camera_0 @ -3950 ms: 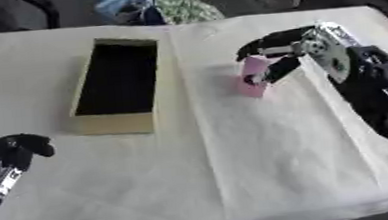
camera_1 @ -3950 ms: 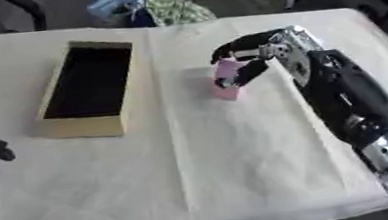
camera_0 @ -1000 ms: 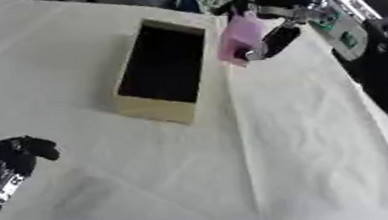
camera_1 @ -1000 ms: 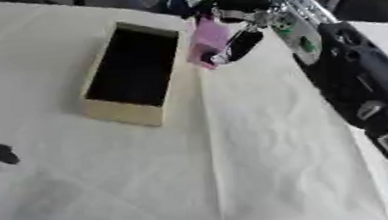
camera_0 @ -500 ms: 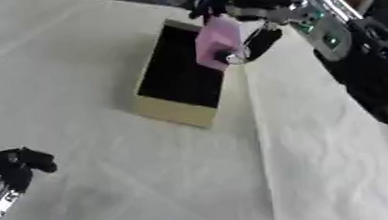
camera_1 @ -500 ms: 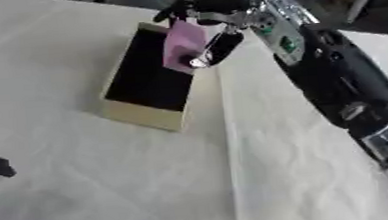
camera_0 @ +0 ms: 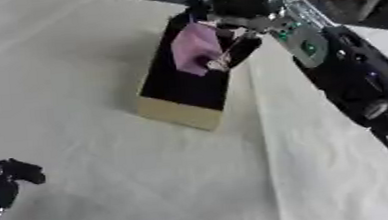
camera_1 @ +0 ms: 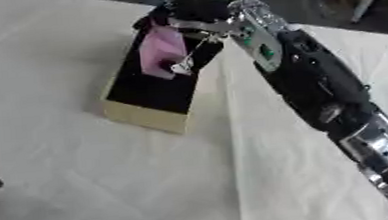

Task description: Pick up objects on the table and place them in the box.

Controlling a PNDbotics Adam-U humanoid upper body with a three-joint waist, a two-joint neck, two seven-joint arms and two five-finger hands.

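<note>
Both views are blurred and tilted, so fine detail is hard to read: the far end of the box (camera_0: 180, 114) is covered by the right hand (camera_0: 240, 8) and the thing it carries, and the box's inside shows only as a black hollow with nothing distinguishable on its floor. The pink object (camera_0: 195, 48) is a chunky, roughly cube-shaped block whose make I cannot tell; it has a dark round spot low on its face, and whether that spot belongs to the object or is a fingertip cannot be made out. The right hand comes in from the upper right, its black and silver arm running down toward the lower right edge, where it is cut off. Its fingers (camera_1: 195, 56) are curled round the pink object, with the thumb seeming to lie on one side and the fingers on the other, though exactly which surfaces touch is lost in the blur. The pink object hangs tilted over the far half of the box's dark opening, held in the air, and I cannot tell whether its lower edge has passed below the rim. The box is a tan, open-topped oblong lying on the cloth-covered tabletop (camera_0: 108, 190). The left hand (camera_0: 0, 185) shows at the lower left corner, partly cut off by the frame, fingers curled with nothing in them.
</note>
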